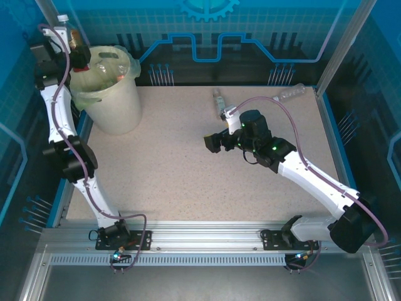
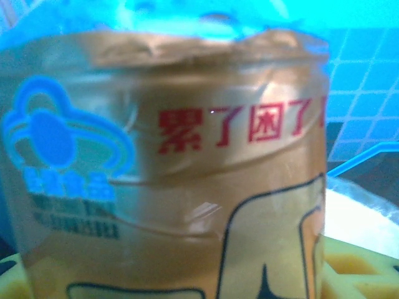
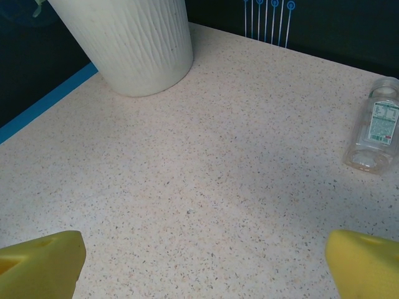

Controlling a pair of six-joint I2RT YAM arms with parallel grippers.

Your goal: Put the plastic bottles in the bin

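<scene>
The left arm stretches from its base at 7 o'clock up the left edge of the table (image 1: 188,182), elbow bent outward, to the 11 o'clock corner. There the left gripper (image 1: 77,53) hangs at the rim of the bin (image 1: 113,106), on the bin's 10 o'clock side. It grasps the held bottle (image 1: 71,36), which stands roughly upright with its white cap on top and its long axis near vertical. Up close, the bottle's tan label with red characters sits right between the yellow fingers (image 2: 358,277), low on the body. Inside the bag-lined bin I can make out the binned bottles (image 1: 110,61), clear plastic with a bit of red. The right arm reaches from 5 o'clock in a long sweep to mid-table, and the right gripper (image 1: 212,143) points toward 9 or 10 o'clock, well above the surface. Its jaws are released, yellow fingertips (image 3: 37,261) spread wide with bare table between them. The loose bottle (image 1: 218,102) lies on its side just off at the gripper's 12 o'clock, outside the jaws, its long axis running about 12 to 6. The far bottle (image 1: 291,93) lies at the table's 1 o'clock edge, its axis about 8 to 2, well apart from both grippers.
</scene>
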